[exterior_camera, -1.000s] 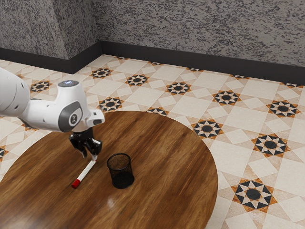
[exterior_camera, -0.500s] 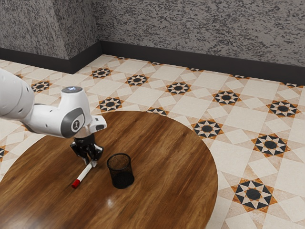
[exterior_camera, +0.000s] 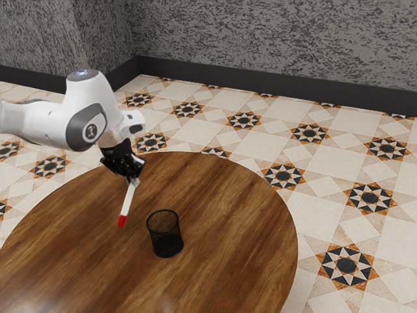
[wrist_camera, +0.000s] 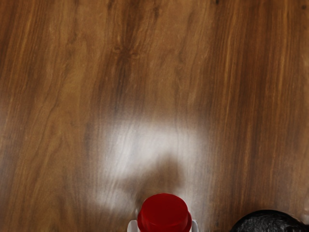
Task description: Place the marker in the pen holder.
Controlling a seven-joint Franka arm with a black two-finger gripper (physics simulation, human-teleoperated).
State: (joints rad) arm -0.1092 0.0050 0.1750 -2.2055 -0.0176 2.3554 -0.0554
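Marker (exterior_camera: 128, 201): held in the air above the bench (exterior_camera: 225, 222), tilted, with its red cap (exterior_camera: 122, 221) lowest and pointed between six and seven o'clock from the claw (exterior_camera: 133, 181) in the exterior view.
Claw: closed on the marker's white upper end, with the barrel pinched from both sides; the cap is left free below.
Pen holder (exterior_camera: 164, 233): stood upright on the bench, mouth up, at about five o'clock from the claw in the exterior view; near the marker but not touched by it.
Holder's contents: no marker inside; the dark base can be made out through the mesh, and the rim is left uncovered by the claw.
Done: the marker has been grasped and is held clear of the wood, so the pick-up can be judged complete.
Left: the marker is to be carried over the mouth, brought closer to vertical, lowered cap first and released.
Step in hand: the carry toward the holder, by the look of it.
Risk: the rim could be struck by the cap if the tilt is not corrected, and the light mesh cup could be nudged or tipped.
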